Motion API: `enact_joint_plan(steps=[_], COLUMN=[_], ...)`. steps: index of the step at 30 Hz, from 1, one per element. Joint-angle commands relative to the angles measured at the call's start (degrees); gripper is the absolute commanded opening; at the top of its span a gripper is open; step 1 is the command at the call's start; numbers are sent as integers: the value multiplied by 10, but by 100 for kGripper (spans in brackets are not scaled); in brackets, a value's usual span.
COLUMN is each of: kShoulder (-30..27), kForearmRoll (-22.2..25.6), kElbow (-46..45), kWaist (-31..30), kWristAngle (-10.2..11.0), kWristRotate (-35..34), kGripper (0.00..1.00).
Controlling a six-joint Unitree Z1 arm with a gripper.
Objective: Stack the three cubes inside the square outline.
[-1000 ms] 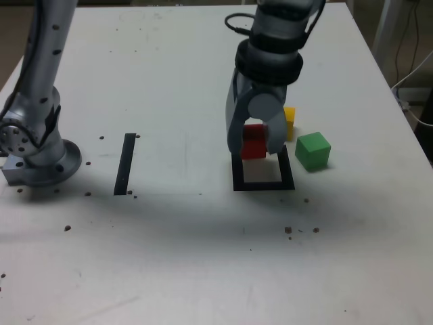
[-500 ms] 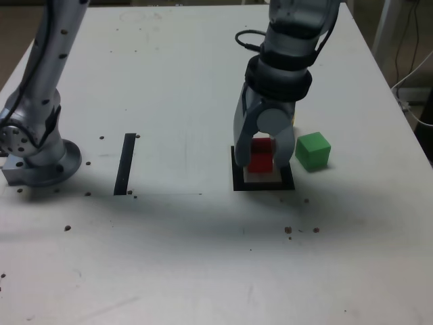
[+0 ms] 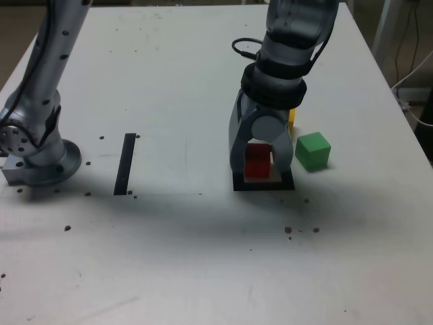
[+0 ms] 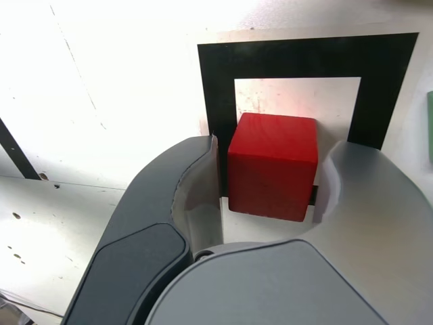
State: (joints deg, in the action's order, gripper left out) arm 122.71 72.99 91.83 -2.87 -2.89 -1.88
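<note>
The red cube (image 3: pixel 257 162) rests on the white centre of the square outline (image 3: pixel 264 186), near the side closest to the arm. My gripper (image 3: pixel 259 164) straddles it, jaws open, with a thin gap on each side of the red cube (image 4: pixel 272 166) in the wrist view. There the square outline (image 4: pixel 304 57) frames the cube, and the gripper (image 4: pixel 274 152) touches neither of its sides. The green cube (image 3: pixel 313 150) stands just outside the outline, toward the exterior view's right. Only a sliver of the yellow cube (image 3: pixel 291 119) shows behind the gripper.
A straight black strip (image 3: pixel 126 164) lies toward the exterior view's left, and the arm's base (image 3: pixel 40 161) stands beyond it near the table edge. Small dark specks dot the table. Cables hang past the table's edge at the exterior view's right.
The gripper has lowered the red cube from above the outline's far edge down into the square. Its jaws have parted, and the cube now rests on the surface.
</note>
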Motion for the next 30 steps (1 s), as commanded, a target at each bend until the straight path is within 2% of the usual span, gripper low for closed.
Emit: enact_joint_plan(steps=[1,5,11,17,23,30], kShoulder=[-5,-26,-68,-74,-52,-3], kForearmRoll=[-2,-7,-4,-4,-3,0], kElbow=[-3,-9,-13,-3,31,58], kWaist=[0,1,23,61,87,117], kWristAngle=[0,8,39,58,58,47], kWristRotate=[2,2,1,34,79,147], kGripper=[100,100,100,100,100,100])
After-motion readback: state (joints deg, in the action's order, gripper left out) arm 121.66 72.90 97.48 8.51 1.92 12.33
